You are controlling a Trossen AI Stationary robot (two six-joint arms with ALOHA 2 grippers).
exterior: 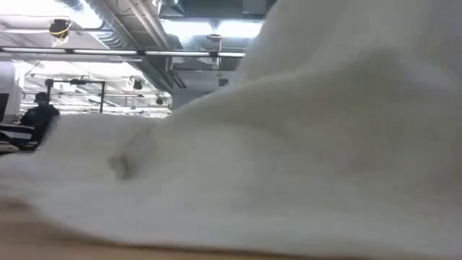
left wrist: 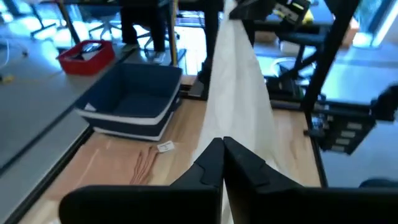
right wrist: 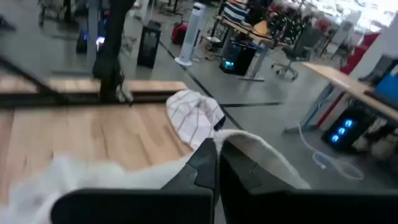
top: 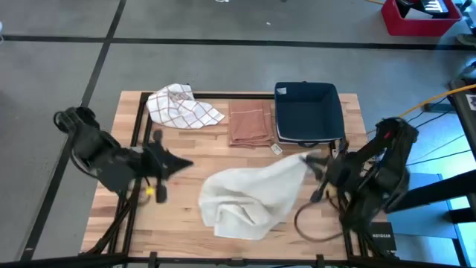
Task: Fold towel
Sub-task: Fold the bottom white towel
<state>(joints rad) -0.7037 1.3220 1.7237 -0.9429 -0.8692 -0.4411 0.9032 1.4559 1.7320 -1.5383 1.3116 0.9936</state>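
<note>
Right gripper (top: 306,162), at about four o'clock on the table (top: 186,223), is pinching a corner of the white towel (top: 249,195), jaws closed on the cloth. My left gripper (top: 184,162) is sitting shut at nine o'clock, holding nothing, near the towel's other edge. Towel is lying heaped at six o'clock, one corner lifted toward my right. I'm judging it soft, light and limp, so it is sagging; corners and hems are the places to grip. Low view is showing mostly cloth; the remaining corners are buried in folds.
</note>
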